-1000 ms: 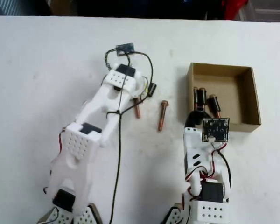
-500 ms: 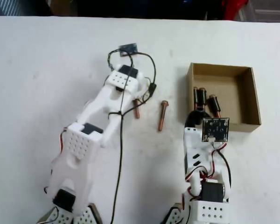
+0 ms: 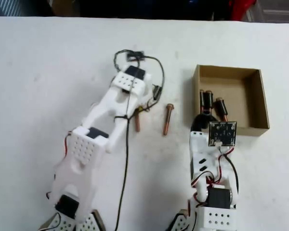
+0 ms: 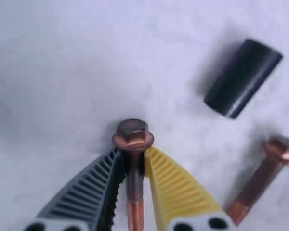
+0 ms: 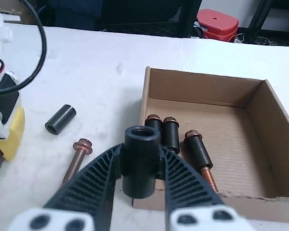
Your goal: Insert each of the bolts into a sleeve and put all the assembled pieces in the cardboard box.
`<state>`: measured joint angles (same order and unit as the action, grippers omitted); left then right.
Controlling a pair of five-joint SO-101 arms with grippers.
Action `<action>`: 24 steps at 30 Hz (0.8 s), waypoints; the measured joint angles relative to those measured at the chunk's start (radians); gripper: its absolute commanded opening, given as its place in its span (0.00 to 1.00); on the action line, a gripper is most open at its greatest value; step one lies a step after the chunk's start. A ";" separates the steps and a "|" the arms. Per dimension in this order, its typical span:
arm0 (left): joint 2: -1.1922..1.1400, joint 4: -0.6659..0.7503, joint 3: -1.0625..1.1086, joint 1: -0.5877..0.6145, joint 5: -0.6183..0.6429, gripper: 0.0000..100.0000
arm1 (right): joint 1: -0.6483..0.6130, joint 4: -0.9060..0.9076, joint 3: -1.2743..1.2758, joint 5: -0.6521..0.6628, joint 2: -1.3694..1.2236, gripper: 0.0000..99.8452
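From where I stand, the left gripper pinches a copper-coloured bolt by the shank just under its head, near the middle of the table. The right gripper clamps a black sleeve upright round its middle, bore open on top, just in front of the cardboard box.

Both parts look stiff, small and smooth, and I'd guess they roll and slip easily. It seems right to hold the bolt high on the shank and the sleeve by its side, clear of the mouth.

I count 5 bolts and 5 sleeves. 3 assembled pieces lie in the box, 1 loose bolt and 1 loose sleeve lie between the arms, and 1 of each is held.
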<state>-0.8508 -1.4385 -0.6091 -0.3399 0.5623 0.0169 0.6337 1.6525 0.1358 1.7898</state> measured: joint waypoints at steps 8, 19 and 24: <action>0.000 -0.327 -0.259 -0.074 -0.158 0.02 | -0.083 0.000 0.011 0.000 0.000 0.02; 0.017 -0.341 -0.285 -0.021 -0.285 0.02 | -0.203 0.000 0.011 0.000 -0.002 0.02; 0.160 -0.341 -0.183 0.031 -0.330 0.02 | -0.275 0.000 0.015 -0.002 -0.002 0.02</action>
<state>-0.6912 -1.7791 -0.7917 -0.3092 0.2325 -0.2578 0.6337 1.6678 0.1343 1.7883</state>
